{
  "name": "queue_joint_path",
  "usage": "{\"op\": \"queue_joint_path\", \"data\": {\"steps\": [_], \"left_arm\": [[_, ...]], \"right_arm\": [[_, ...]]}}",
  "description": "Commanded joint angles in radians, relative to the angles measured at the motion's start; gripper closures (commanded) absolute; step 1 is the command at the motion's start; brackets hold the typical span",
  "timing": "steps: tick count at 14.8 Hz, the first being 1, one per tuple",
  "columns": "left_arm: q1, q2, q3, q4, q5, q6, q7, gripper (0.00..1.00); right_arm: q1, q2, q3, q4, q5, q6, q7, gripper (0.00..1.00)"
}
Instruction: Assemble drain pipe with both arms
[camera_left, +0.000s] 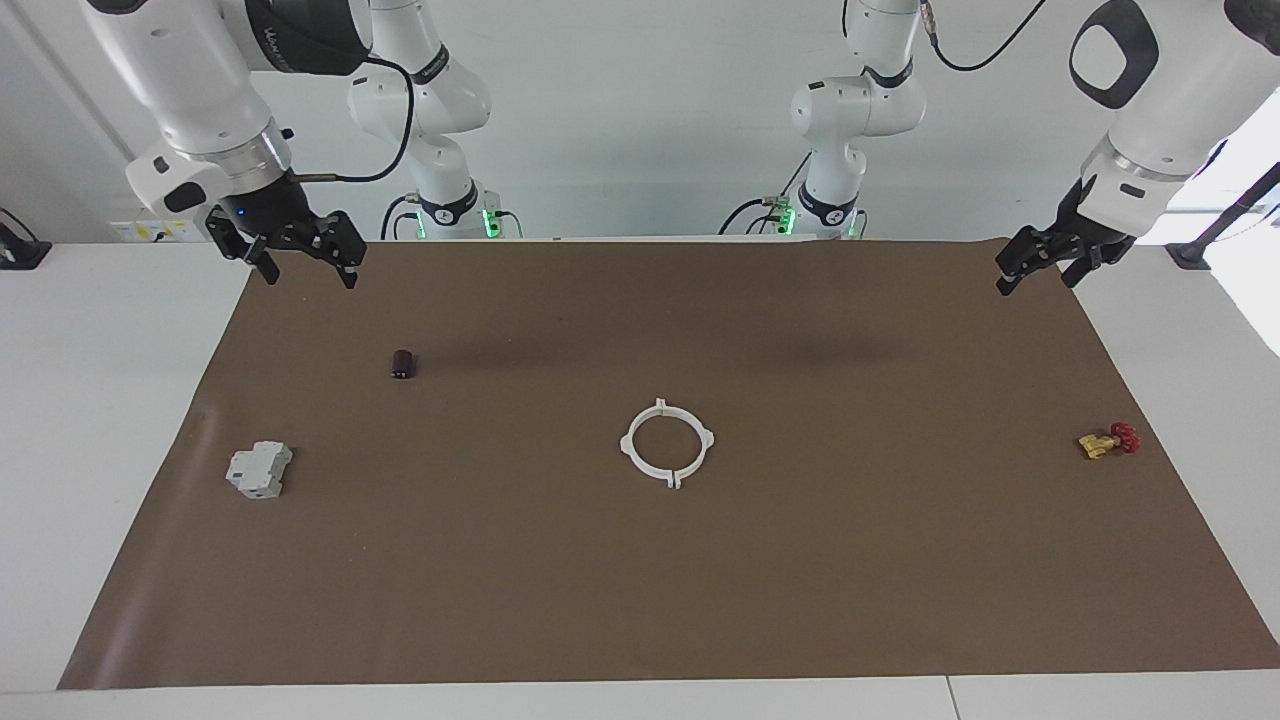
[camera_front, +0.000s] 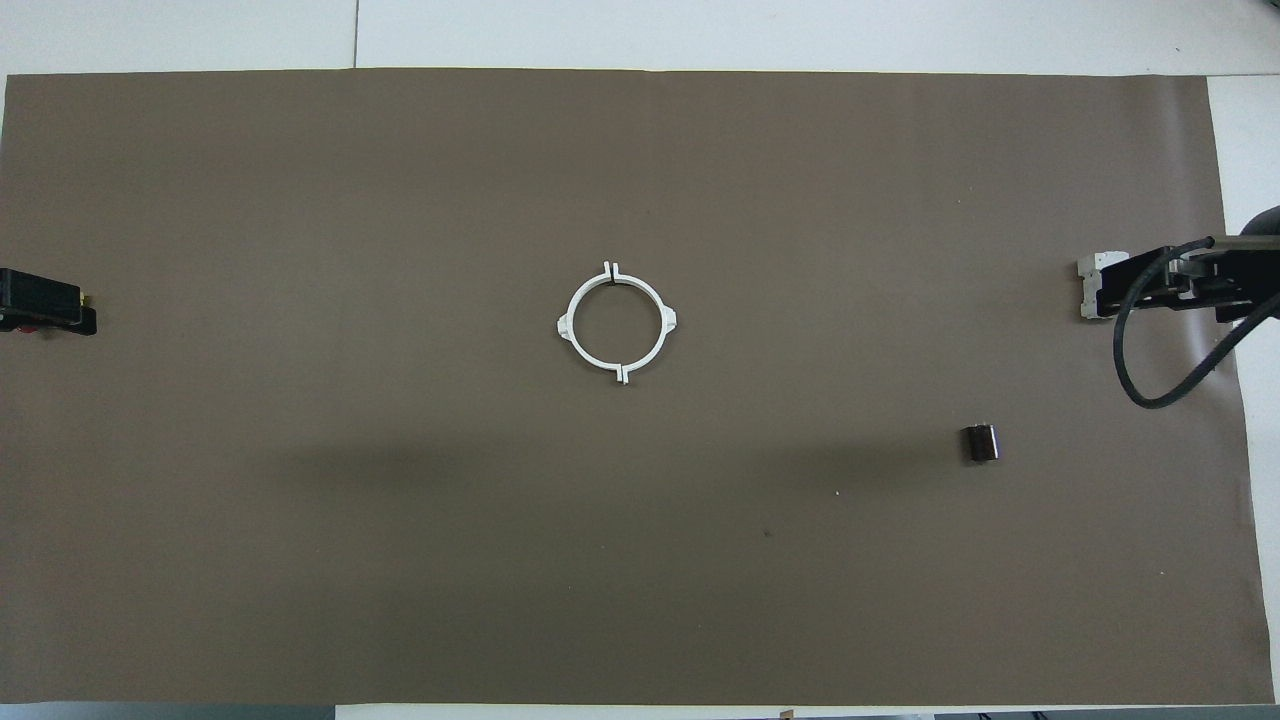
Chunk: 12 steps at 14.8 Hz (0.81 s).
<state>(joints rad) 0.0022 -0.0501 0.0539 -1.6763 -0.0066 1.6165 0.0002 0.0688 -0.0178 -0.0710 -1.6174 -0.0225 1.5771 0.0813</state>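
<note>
At the middle of the brown mat (camera_left: 800, 600) you have the drain pipe (camera_left: 667, 444), its two white half-ring arcs lying flat and meeting as one closed ring with four small tabs around the outside. Nothing touches it, and both grippers are well apart from it.

Nearer to the robots and toward the right arm's end of the table, you can see a small dark cylinder (camera_left: 402, 363) lying on the mat. Farther from the robots than that cylinder, and closer to the same end of the mat, sits a grey blocky box (camera_left: 259, 470). Toward the left arm's end of the table, about as far from the robots as the ring, lies a small yellow fitting with a red knob (camera_left: 1109, 440).

Your right gripper (camera_left: 305, 262) hangs in the air over the mat's corner at the robots' side, at the right arm's end of the table; its fingers stand apart and hold nothing. In the overhead view it covers part of the grey box without touching it.

Your left gripper (camera_left: 1036, 269) hangs over the mat's other corner at the robots' side, at the left arm's end of the table. Its fingers are likewise spread and empty.

The mat covers most of the white table (camera_left: 90, 400).
</note>
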Motion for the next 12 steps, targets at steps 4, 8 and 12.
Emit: {"op": "queue_joint_path", "data": {"steps": [4,8,12], "left_arm": [[0.015,0.049,0.012,0.098,-0.012,-0.083,0.023,0.0],[0.015,0.036,0.012,0.064,-0.012,-0.073,0.044,0.0],[0.015,0.029,0.009,0.053,-0.01,-0.067,0.044,0.0]], "right_arm": [[-0.017,-0.002,0.011,0.007,0.006,-0.006,-0.023,0.0],[-0.018,-0.002,0.011,0.007,0.006,-0.003,-0.023,0.0],[-0.018,-0.004,0.011,0.007,0.006,-0.003,-0.023,0.0]]}}
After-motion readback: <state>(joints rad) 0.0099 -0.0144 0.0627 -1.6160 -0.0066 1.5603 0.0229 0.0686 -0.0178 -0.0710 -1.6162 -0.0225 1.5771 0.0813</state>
